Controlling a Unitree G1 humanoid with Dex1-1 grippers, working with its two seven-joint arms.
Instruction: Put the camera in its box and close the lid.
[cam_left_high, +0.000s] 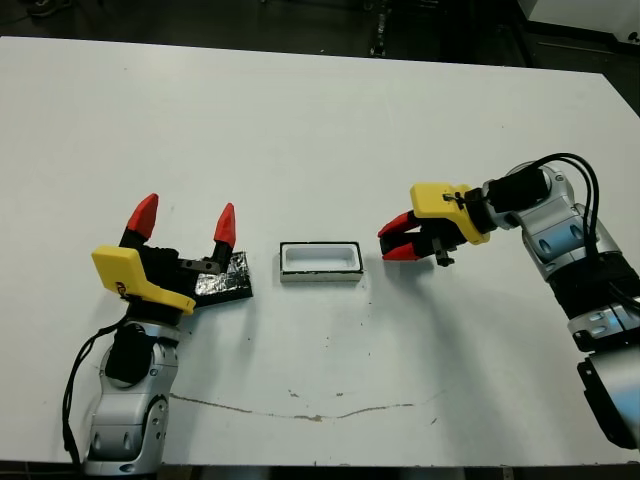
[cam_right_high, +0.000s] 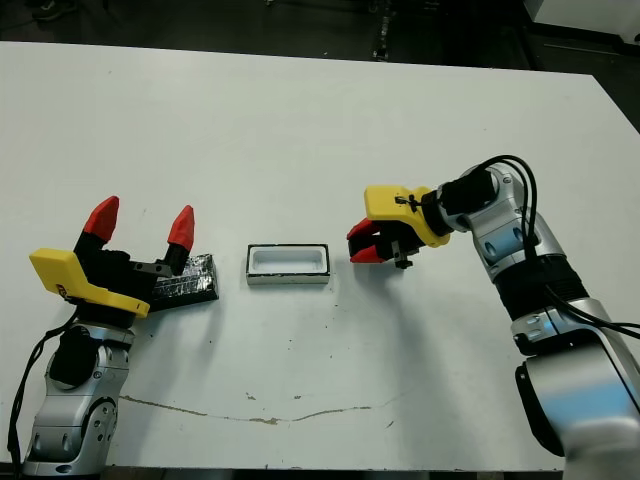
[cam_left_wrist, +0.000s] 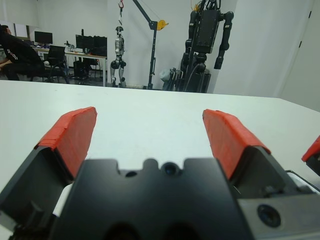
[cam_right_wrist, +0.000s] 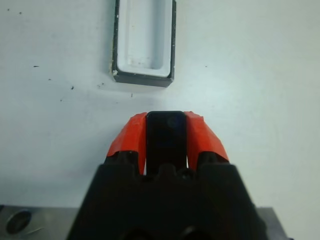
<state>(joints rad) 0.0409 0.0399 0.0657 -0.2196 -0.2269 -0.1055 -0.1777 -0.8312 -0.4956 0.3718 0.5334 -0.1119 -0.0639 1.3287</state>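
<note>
Right end effector (cam_left_high: 397, 240) clamped on the small slim black oblong camera (cam_right_wrist: 166, 135), pinched between both red fingertips, hovering just right of the small rectangular black-walled, white-lined box (cam_left_high: 320, 261). Box lying open and unfilled mid-worktop (cam_left_high: 320, 130), white, scuffed near the front edge. Left end effector (cam_left_high: 185, 223) released, red fingers spread wide, pointing up and away. Flat black lid with crinkly silvery patches (cam_left_high: 225, 280) lying on the worktop just left of the box, partly hidden beneath the left end effector.

walls: plain white room walls (cam_left_wrist: 260, 45)
floor: dark floor (cam_left_high: 300, 25) beyond the table
furniture: white scuffed table (cam_left_high: 300, 130); black desk chairs (cam_left_wrist: 55, 62)
</note>
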